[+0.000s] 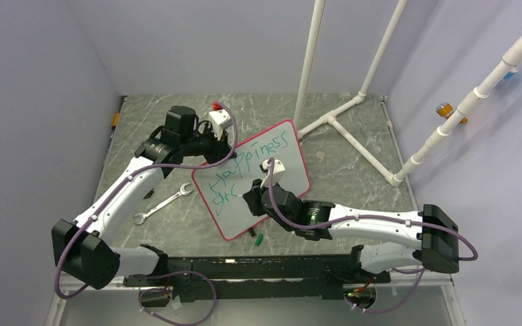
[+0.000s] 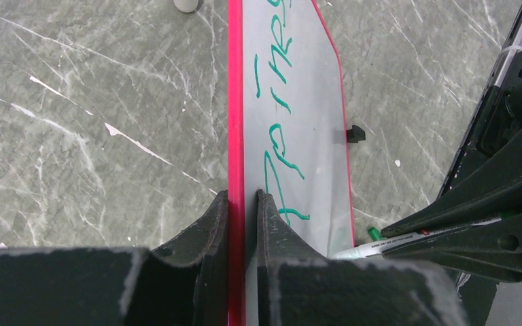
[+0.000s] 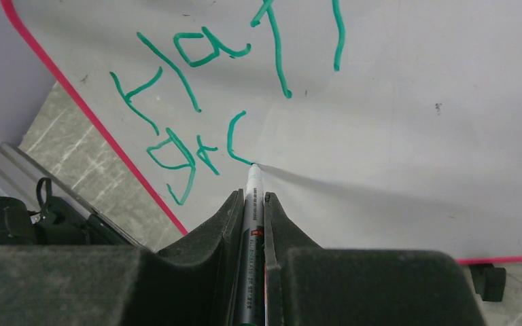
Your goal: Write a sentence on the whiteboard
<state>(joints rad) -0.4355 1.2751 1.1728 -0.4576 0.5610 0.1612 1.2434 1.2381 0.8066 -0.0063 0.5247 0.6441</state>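
Note:
The whiteboard (image 1: 293,151), white with a red-pink frame, stands tilted at the table's middle. My left gripper (image 1: 231,146) is shut on its upper left edge, and the left wrist view shows the jaws (image 2: 242,195) pinching the red frame of the whiteboard (image 2: 312,102). The sentence (image 1: 262,151) in green reads "happiness", with "gr" and a further curved stroke (image 3: 177,159) below it. My right gripper (image 3: 253,195) is shut on a marker (image 3: 252,210) whose tip touches the whiteboard (image 3: 394,136) at the end of that stroke. In the top view the right gripper (image 1: 253,197) sits over the board's lower middle.
A silver wrench (image 1: 163,206) lies left of the board. A green marker cap (image 1: 259,238) lies by the board's near edge. A white pipe frame (image 1: 340,125) stands at the back right. A black clip foot (image 3: 487,282) shows under the board's edge.

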